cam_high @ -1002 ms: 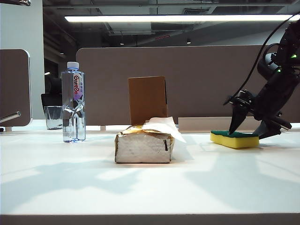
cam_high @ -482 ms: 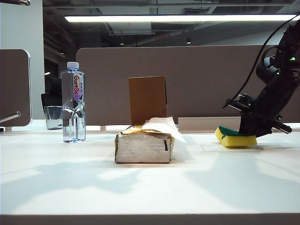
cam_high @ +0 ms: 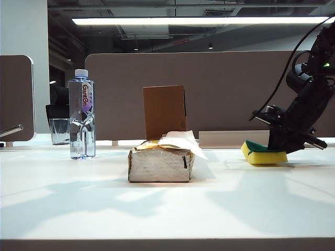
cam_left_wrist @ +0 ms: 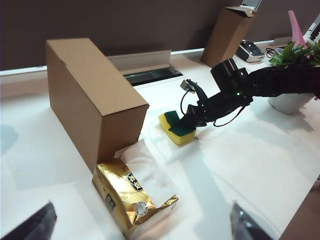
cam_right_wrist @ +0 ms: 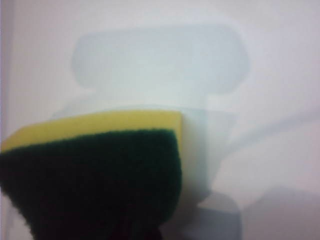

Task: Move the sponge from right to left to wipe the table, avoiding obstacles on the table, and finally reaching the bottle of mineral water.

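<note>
clear plastic, the bottle of mineral water (cam_high: 82, 113) stands far left on the white counter (cam_high: 167, 204). the left claw (cam_left_wrist: 140, 222), its tips spread wide with nothing between, hangs to the left of the tissue pack (cam_high: 160, 163) and upright cardboard box (cam_high: 165, 111) mid-counter. far right, the right claw (cam_high: 278, 148) is clamped on the sponge (cam_high: 257, 153), whose free end sticks out leftward.

From my left wrist I saw my left gripper (cam_left_wrist: 140, 225) hanging open above the table (cam_left_wrist: 260, 165). The cardboard box (cam_left_wrist: 95, 100) was my landmark: the tissue pack (cam_left_wrist: 132, 197) lay touching its base, and beyond it my right gripper (cam_left_wrist: 192, 120) clamped the sponge (cam_left_wrist: 175, 129).
</note>
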Available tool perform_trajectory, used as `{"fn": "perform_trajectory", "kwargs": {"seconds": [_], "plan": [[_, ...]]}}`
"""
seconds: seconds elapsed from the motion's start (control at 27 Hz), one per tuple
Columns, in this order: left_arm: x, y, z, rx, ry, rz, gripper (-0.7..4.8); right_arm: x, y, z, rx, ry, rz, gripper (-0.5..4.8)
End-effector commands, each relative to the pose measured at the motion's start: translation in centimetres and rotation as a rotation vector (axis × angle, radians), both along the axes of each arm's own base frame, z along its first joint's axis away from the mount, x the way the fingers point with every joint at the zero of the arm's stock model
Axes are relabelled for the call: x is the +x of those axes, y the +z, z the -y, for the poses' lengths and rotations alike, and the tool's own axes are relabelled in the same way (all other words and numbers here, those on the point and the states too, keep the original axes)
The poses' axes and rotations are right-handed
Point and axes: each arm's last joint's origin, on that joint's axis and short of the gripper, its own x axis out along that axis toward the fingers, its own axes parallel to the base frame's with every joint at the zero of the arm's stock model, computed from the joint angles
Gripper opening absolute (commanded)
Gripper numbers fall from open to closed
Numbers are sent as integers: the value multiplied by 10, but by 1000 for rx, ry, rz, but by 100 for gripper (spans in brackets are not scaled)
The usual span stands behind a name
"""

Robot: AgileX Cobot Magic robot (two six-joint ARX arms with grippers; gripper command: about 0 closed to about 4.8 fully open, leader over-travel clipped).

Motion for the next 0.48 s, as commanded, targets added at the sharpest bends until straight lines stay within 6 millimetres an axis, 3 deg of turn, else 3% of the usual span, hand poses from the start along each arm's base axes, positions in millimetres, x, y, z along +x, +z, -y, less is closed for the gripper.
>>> {"fn": "perform_trajectory", "kwargs": {"seconds": [0.04, 0.22, 0.48], "plan": [[-3, 9, 0, -4, -12, 28, 453, -19, -23, 0, -50, -13, -195, -9], [-9, 18, 0, -4, -12, 35, 453, -36, -32, -1, -49, -12, -204, -9], [-18, 25, 0, -7, -18, 64, 453, -83, -36, -1, -26, -51, -177, -9]]}}
